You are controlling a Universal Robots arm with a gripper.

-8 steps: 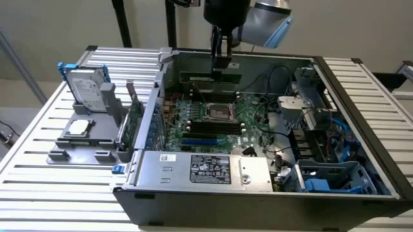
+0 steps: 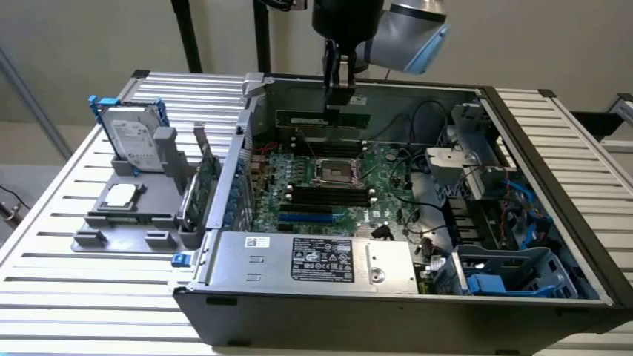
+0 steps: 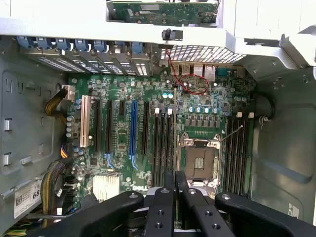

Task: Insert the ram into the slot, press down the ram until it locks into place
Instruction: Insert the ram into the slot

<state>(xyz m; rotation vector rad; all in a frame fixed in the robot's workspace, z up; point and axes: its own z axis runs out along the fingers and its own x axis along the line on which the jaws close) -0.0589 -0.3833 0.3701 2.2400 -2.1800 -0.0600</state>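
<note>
Green ram (image 2: 316, 117) pinched by jaws (seemingly), above black slot (image 3: 163, 148), CPU socket (image 3: 199, 163) beside, red wire (image 3: 190, 85) nearby.

The computer case (image 2: 396, 320) is set on the bench (image 2: 59, 311); inside it, the ram (image 2: 302, 117) is held above the motherboard (image 2: 384, 169).

The arm (image 2: 411, 30) hung in from above, its wrist bent over, and the gripper (image 2: 339, 102) pointed straight down. Seen from the wrist camera, the two black fingers (image 3: 165, 197) sat nearly together, pinched on the ram (image 2: 322, 117), with the linkage bars (image 3: 113, 210) splayed wide to either side.
</note>
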